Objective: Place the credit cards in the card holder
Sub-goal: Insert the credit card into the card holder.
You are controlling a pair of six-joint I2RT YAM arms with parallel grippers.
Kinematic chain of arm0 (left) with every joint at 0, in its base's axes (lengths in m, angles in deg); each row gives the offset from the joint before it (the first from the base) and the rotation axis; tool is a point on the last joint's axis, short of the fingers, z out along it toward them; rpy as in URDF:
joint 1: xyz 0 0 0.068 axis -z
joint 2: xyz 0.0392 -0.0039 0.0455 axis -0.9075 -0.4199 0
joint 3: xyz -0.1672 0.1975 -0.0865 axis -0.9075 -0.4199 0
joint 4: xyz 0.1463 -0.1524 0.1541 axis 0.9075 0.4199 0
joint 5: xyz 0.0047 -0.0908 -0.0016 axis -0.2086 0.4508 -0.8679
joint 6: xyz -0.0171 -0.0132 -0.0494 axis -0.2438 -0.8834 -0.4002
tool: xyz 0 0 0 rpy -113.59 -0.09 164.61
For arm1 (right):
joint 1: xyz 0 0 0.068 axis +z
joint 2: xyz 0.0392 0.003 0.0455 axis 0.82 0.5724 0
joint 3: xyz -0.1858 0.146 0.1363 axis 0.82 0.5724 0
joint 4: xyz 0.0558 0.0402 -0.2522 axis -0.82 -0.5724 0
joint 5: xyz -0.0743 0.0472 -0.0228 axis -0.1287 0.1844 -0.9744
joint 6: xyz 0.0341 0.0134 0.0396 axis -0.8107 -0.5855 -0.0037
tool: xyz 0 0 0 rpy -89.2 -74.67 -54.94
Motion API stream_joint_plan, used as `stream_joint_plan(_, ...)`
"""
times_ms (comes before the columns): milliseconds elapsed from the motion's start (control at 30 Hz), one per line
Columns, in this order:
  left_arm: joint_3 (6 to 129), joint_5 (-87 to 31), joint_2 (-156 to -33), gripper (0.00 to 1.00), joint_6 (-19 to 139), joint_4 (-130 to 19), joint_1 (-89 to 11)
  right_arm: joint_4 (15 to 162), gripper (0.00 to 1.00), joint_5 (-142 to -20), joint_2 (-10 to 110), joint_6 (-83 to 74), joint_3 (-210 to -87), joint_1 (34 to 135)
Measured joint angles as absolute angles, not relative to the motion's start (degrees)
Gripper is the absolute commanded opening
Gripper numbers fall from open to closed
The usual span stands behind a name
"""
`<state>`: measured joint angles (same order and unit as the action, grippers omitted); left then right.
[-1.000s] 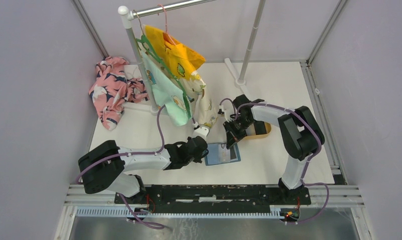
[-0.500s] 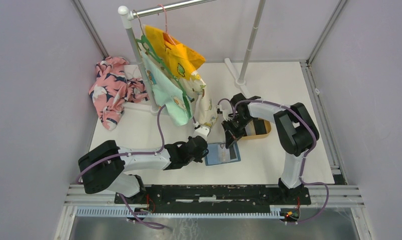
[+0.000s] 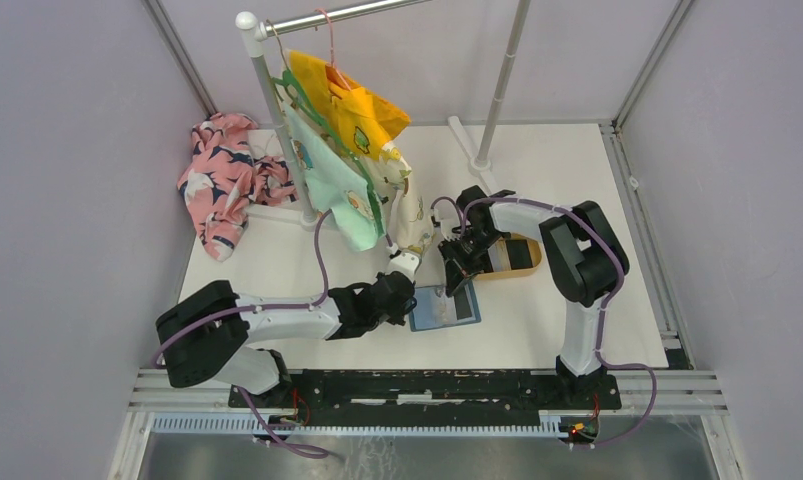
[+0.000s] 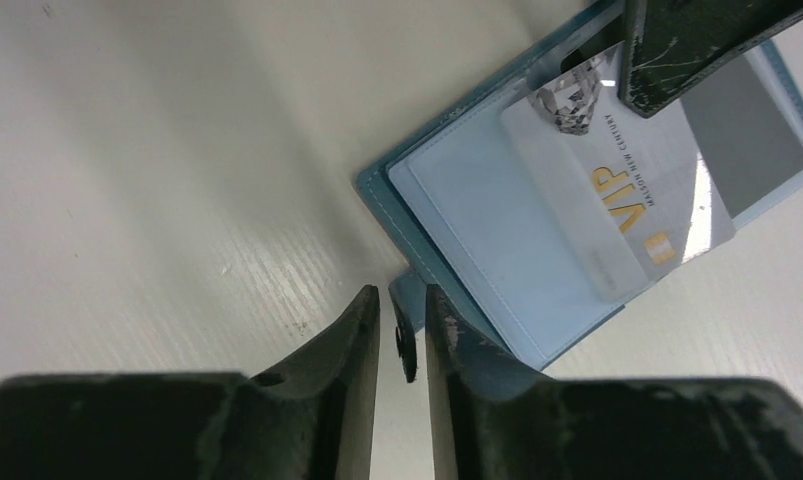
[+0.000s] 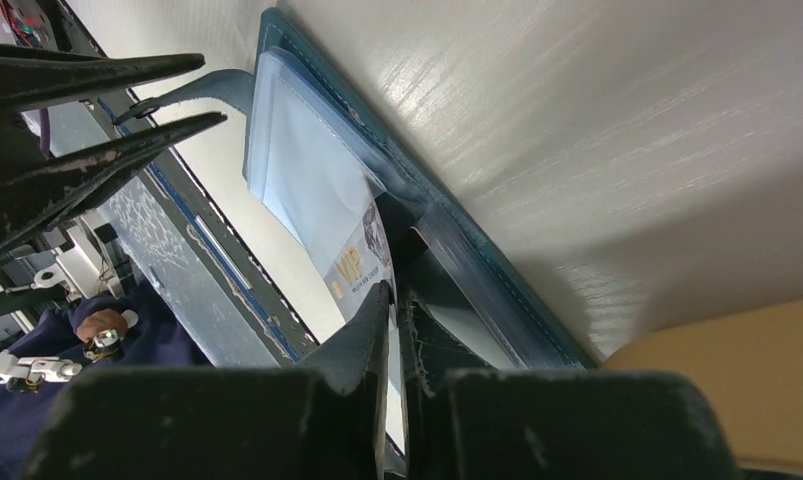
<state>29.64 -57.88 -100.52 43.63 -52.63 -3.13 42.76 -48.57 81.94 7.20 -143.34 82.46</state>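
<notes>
The teal-blue card holder (image 3: pixel 444 308) lies open on the white table, its pale blue slots facing up (image 4: pixel 517 230). My left gripper (image 4: pixel 403 325) is slightly open around its snap tab (image 4: pixel 407 345) at the near left corner. My right gripper (image 5: pixel 392 295) is shut on a glossy credit card with gold VIP lettering (image 4: pixel 627 190). It holds that card against the holder's inner slots at the far edge (image 5: pixel 352 270). In the top view the right gripper (image 3: pixel 457 275) is over the holder's far edge. A second dark card (image 3: pixel 520 254) lies in the tan tray.
The tan oval tray (image 3: pixel 530 267) sits just right of the right gripper, and its rim also shows in the right wrist view (image 5: pixel 717 370). A clothes rack with hanging garments (image 3: pixel 352 150) stands behind the left arm. A pink floral cloth (image 3: pixel 222 175) lies at the far left.
My right gripper has shifted slightly left with the card, closer over the holder's far edge. My left gripper and the holder have not moved.
</notes>
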Motion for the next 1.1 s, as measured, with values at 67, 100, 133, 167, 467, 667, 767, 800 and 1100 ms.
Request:
stream_joint_plan(67, 29.64, -57.13, -99.64, 0.37, 43.63, -52.39, -3.17, 42.76, 0.11, -48.28, 82.05, 7.51, -143.41, 82.46)
stream_joint_plan(100, 29.64, -56.80, -98.95, 0.38, 43.61, -52.17, -3.17, 42.76, 0.12, -48.15, 82.05, 7.75, -143.41, 82.46)
stream_joint_plan(133, 29.64, -56.37, -97.94, 0.39, 43.59, -51.82, -3.19, 42.78, 0.12, -48.08, 82.05, 7.86, -143.41, 82.46)
stream_joint_plan(167, 29.64, -55.89, -97.11, 0.39, 43.59, -51.65, -3.19, 42.78, 0.14, -48.00, 82.05, 8.03, -143.41, 82.46)
stream_joint_plan(467, 29.55, -47.19, -90.73, 0.37, 42.03, -53.11, -3.22, 42.80, 0.18, -47.39, 82.05, 8.95, -143.41, 82.46)
stream_joint_plan(667, 29.03, -41.50, -91.80, 0.35, 38.95, -60.00, -3.04, 42.80, 0.19, -47.14, 82.05, 9.48, -143.43, 82.46)
stream_joint_plan(767, 29.31, -40.26, -95.10, 0.34, 38.19, -62.66, -2.69, 42.80, 0.19, -47.04, 82.05, 9.76, -143.43, 82.46)
stream_joint_plan(800, 29.66, -40.13, -96.56, 0.32, 37.92, -62.99, -2.43, 42.80, 0.19, -47.04, 82.05, 9.78, -143.43, 82.46)
stream_joint_plan(1100, 41.64, -44.32, -109.46, 0.18, 37.53, -61.18, 2.03, 42.80, 0.19, -46.82, 82.12, 10.18, -143.45, 82.44)
